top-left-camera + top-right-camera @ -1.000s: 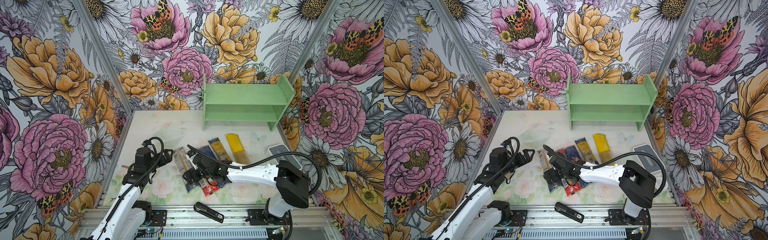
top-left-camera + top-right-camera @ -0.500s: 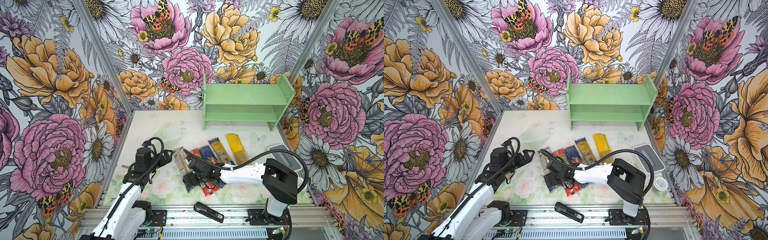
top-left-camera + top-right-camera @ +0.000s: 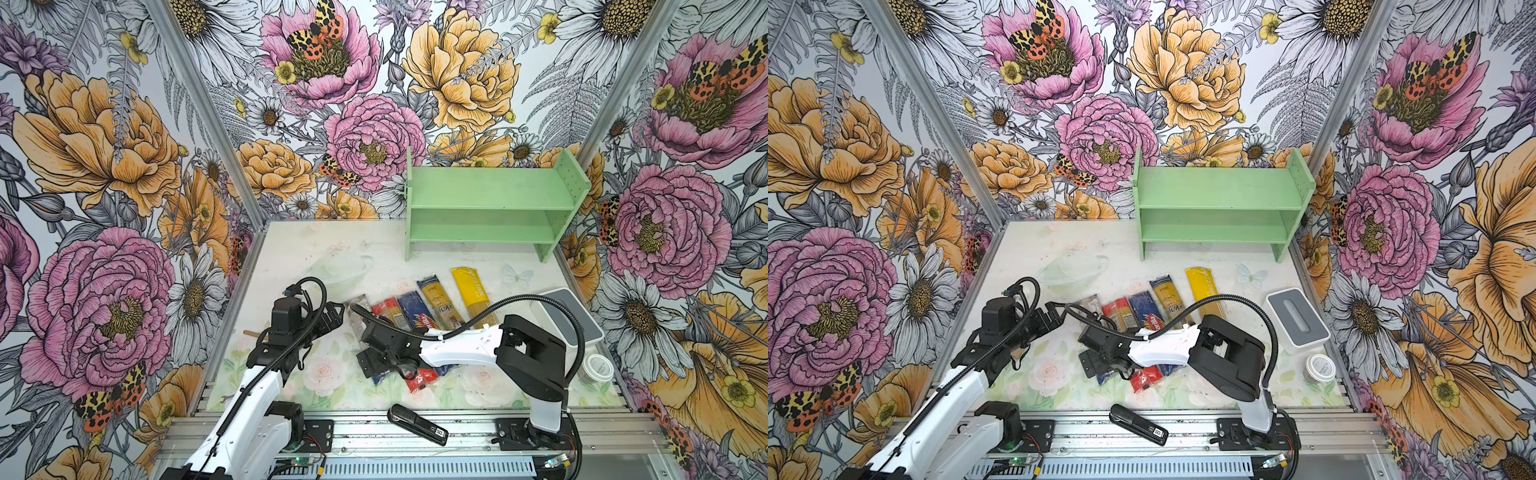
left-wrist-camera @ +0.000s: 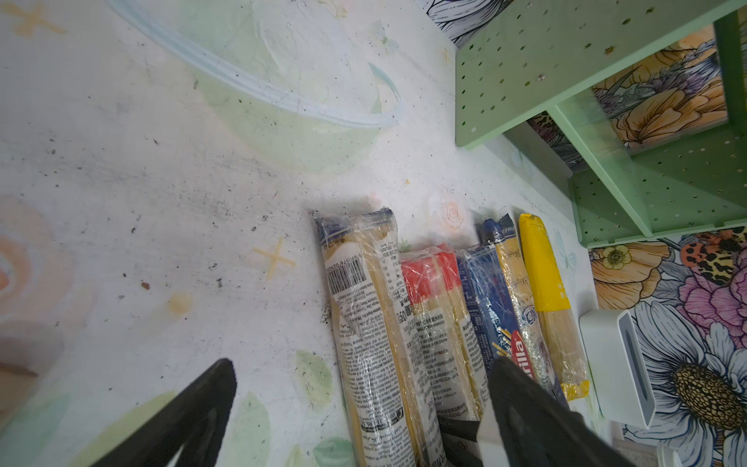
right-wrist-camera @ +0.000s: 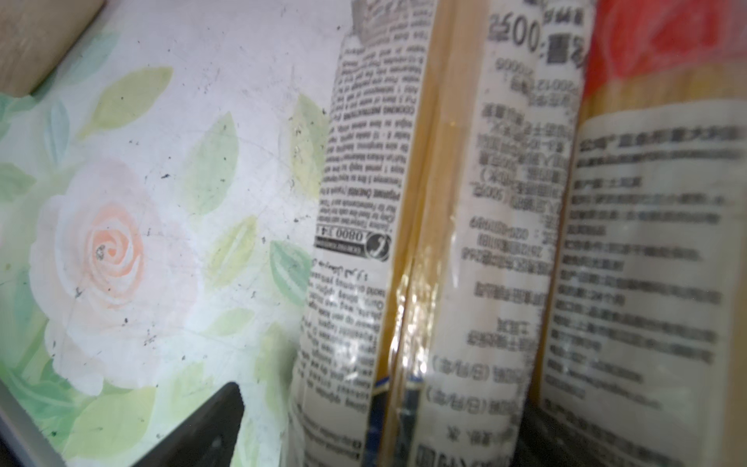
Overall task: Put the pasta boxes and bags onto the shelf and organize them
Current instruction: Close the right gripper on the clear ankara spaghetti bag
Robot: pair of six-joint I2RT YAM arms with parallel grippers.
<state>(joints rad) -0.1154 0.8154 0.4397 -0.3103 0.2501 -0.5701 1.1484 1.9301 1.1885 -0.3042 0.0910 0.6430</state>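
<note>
My right gripper (image 5: 380, 404) moved down, fingers apart astride the clear pack (image 4: 364, 323); left gripper (image 4: 364, 364) unmoved, fingers apart.

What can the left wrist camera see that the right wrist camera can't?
Only the left wrist view shows the pale mint-green two-tier shelf, the dark blue Barilla spaghetti pack, the blue-and-gold windowed pack, the yellow clear pack and the white-grey rectangular box.
Only the right wrist view shows a large pale-pink rose painted on the white table top, seen up close.
Both show the clear spaghetti pack with a white printed label and the red-ended clear pack, lying side by side.
</note>
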